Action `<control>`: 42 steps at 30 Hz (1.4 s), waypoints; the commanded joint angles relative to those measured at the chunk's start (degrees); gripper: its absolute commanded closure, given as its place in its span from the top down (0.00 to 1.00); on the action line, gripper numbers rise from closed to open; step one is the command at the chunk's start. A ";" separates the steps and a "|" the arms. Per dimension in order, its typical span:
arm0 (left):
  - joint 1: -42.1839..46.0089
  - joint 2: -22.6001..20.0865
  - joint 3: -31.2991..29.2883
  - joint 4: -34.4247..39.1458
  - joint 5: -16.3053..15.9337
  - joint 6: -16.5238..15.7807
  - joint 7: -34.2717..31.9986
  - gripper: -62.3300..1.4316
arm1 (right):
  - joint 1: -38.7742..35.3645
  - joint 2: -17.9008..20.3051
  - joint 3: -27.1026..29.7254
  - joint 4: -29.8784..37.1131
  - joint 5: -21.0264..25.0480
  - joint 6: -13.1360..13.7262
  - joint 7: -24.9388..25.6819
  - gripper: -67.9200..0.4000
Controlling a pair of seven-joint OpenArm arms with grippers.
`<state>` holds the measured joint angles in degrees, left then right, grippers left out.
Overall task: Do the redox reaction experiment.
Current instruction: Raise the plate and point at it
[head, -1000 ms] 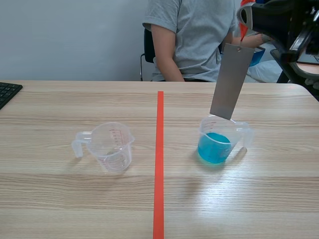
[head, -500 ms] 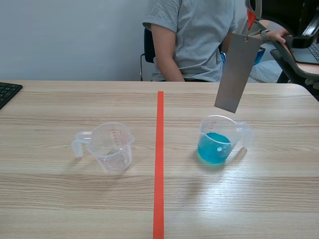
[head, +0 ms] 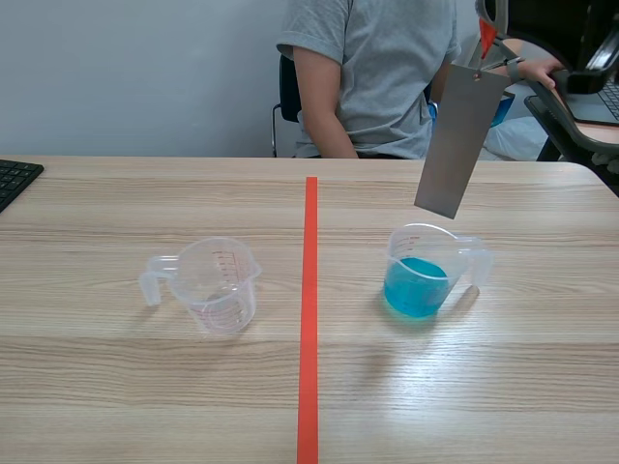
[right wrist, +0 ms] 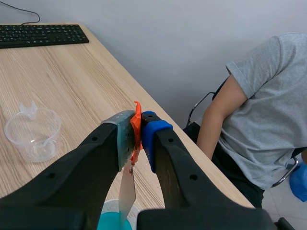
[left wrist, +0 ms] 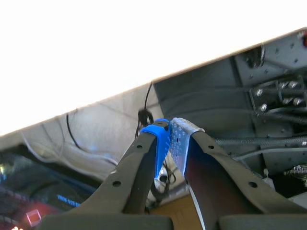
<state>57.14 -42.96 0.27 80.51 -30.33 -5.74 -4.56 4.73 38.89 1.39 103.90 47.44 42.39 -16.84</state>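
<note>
You are pinching the orange tab [right wrist: 136, 120] between your right fingers [right wrist: 163, 153] so the grey metal strip [head: 459, 145] is hanging freely in the frame's upper right, above the measuring cup of blue liquid [head: 426, 275], ready for dipping, while your left fingers [left wrist: 139, 172] are sitting closed on nothing.

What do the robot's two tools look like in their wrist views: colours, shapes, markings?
Each tool has two thick black fingers with small round holes. The left tool has one blue pad and one grey dotted pad; the right tool likewise.
</note>
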 commanded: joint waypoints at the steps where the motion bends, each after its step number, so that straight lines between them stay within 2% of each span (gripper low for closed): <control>1: -0.20 -0.66 -1.49 2.93 -0.35 0.00 -0.85 0.09 | 0.68 0.90 0.72 0.57 0.83 0.33 1.07 0.03; 9: -6.47 -5.95 -2.89 12.35 -0.13 -2.25 0.57 0.09 | 0.68 0.90 0.70 0.57 0.81 0.33 1.05 0.03; 16: -16.79 -9.88 -2.23 18.08 -0.17 -8.74 1.42 0.09 | 0.68 0.90 0.70 0.57 0.81 0.33 1.05 0.03; 19: -22.34 -11.43 0.46 19.74 -0.17 -9.27 1.42 0.09 | 0.68 0.90 0.70 0.57 0.81 0.33 1.05 0.03; 22: -30.12 -12.07 5.90 19.85 -0.17 -9.25 2.10 0.09 | 0.68 0.90 0.70 0.57 0.81 0.33 1.03 0.03; 29: -50.03 -10.97 24.24 19.39 -0.15 -8.79 4.61 0.09 | 0.68 0.90 0.70 0.57 0.81 0.33 1.05 0.03; 37: -66.90 -2.58 40.98 11.23 0.11 -5.49 4.61 0.09 | 0.68 0.90 0.70 0.57 0.81 0.33 1.05 0.03; 42: -73.88 3.21 47.56 3.80 0.74 -4.83 4.37 0.09 | 0.68 0.90 0.70 0.57 0.81 0.33 1.05 0.03</control>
<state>-16.29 -40.18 48.82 83.37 -29.56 -10.92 0.71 4.73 38.89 1.39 103.90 47.44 42.39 -16.84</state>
